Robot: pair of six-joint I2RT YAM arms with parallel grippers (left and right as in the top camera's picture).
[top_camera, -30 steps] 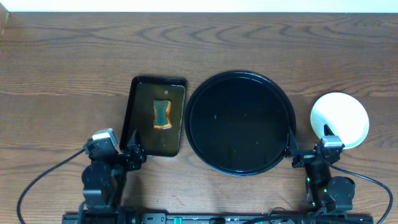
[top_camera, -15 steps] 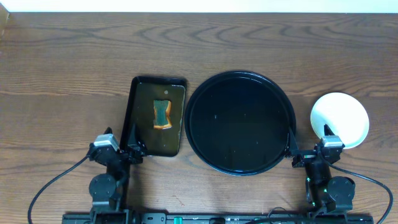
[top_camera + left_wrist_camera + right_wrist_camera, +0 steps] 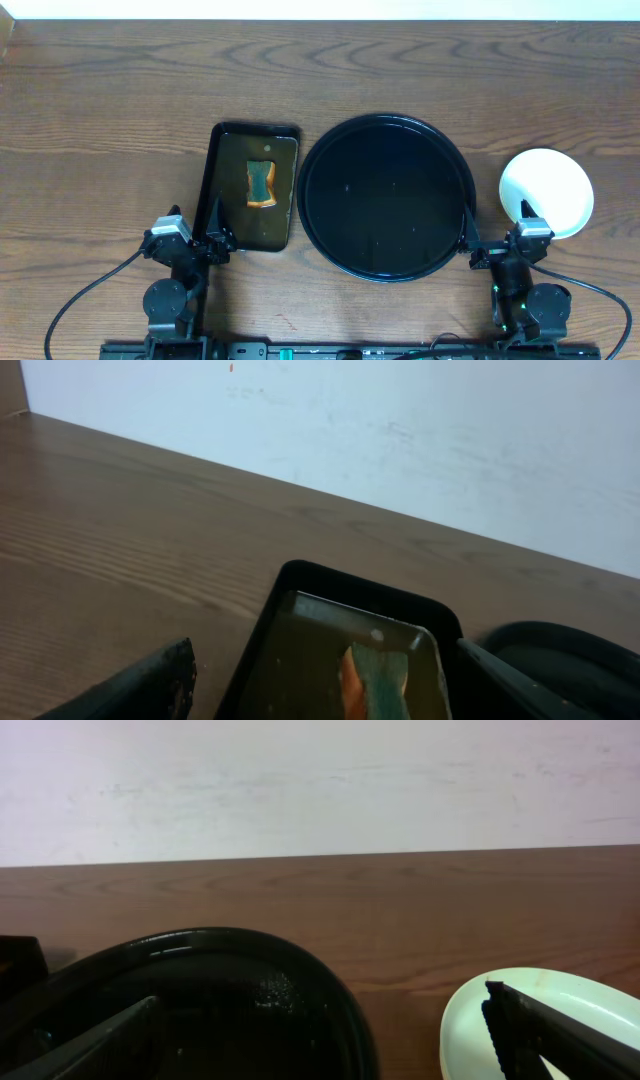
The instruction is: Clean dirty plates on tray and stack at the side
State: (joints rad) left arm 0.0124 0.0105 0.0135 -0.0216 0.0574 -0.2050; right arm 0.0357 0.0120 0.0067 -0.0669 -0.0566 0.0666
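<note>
Right of the tray (image 3: 385, 200), well clear of its rim, the plates (image 3: 548, 185) sit as one pale disc, and the tray itself lies bare, so the job looks finished. The right gripper (image 3: 322, 998) stands wide apart and empty, one finger by the tray's rim and the other over the plates' near edge; a sideways swing there could knock the stack askew. Left of the tray, the left gripper (image 3: 325, 655) gapes empty at the near end of the rectangular tray (image 3: 283, 200), and a bump could slop its brownish liquid. Only the overhead view shows the whole tray and the sponge (image 3: 262, 184) in outline. The right wrist view alone shows the top plate's greenish tint, but neither view shows how many are stacked.
</note>
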